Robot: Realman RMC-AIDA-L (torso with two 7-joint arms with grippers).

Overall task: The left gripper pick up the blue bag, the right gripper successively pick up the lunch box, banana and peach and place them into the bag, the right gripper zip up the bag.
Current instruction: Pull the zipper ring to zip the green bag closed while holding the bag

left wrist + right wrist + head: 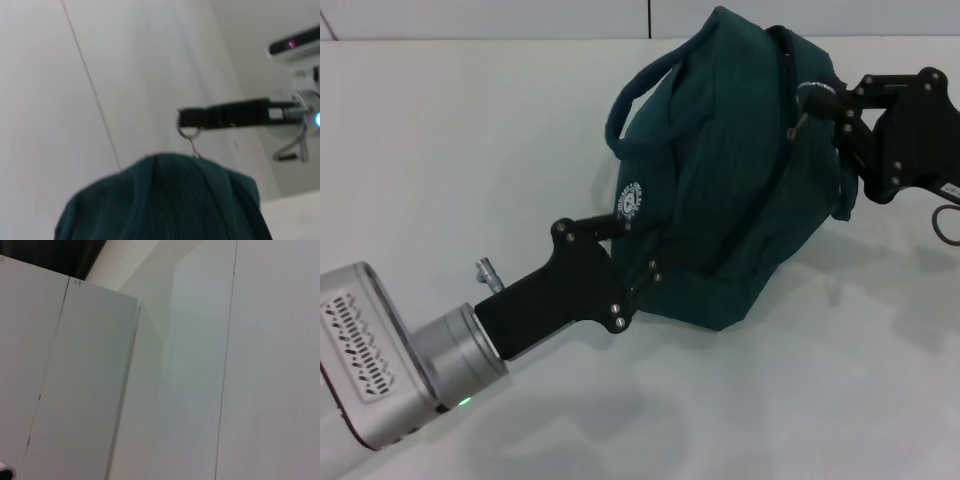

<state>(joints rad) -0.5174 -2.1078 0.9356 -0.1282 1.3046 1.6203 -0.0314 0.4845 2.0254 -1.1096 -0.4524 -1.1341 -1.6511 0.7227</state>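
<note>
The blue bag stands tilted on the white table, with one loop handle up at its left. My left gripper is at the bag's lower left side by the white round logo and is slightly open and opening. My right gripper is at the bag's upper right end, shut on the zipper's silver ring pull. The left wrist view shows the bag's top and the right gripper with the ring hanging from its tip. The lunch box, banana and peach are out of view.
The white table stretches to the left and front of the bag. A wall seam runs along the back. A cable loop hangs from the right arm. The right wrist view shows only white panels.
</note>
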